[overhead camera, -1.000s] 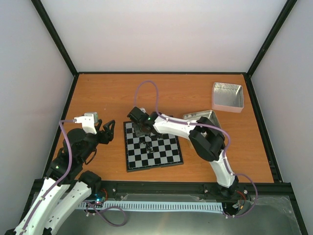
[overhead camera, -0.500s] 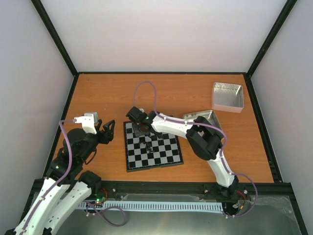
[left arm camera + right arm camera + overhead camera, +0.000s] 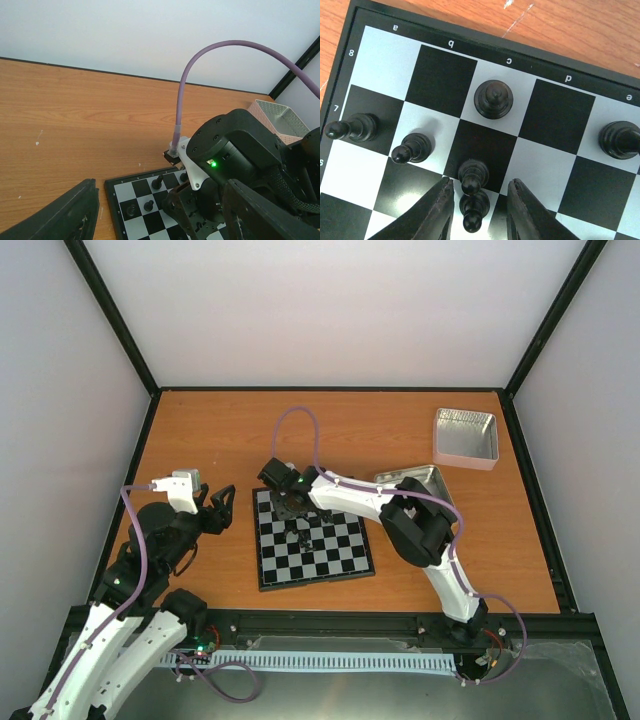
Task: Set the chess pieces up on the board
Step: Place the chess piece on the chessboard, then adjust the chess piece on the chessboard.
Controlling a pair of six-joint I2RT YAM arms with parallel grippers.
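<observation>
we judge a placing step: the right gripper (image 3: 480, 200) keeps its jaws slightly parted around a black piece (image 3: 470, 220) on the board (image 3: 560, 115), not pinching it. next, we lift straight up, sparing the chess pieces (image 3: 492, 99) just ahead. the left gripper (image 3: 222, 502) has jaws wide, empty. two tins (image 3: 466, 456) sit right of the working jaws; contents unclear.

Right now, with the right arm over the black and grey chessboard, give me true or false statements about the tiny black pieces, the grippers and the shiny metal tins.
The right gripper is open around a small black chess piece. True.
The left gripper grips a piece. False: it is open and empty, left of the black and grey chessboard.
Another black piece stands on a light square in column c. True.
Both tins sit on the board. False: the far tin and the near tin rest on the orange wooden table.
</observation>
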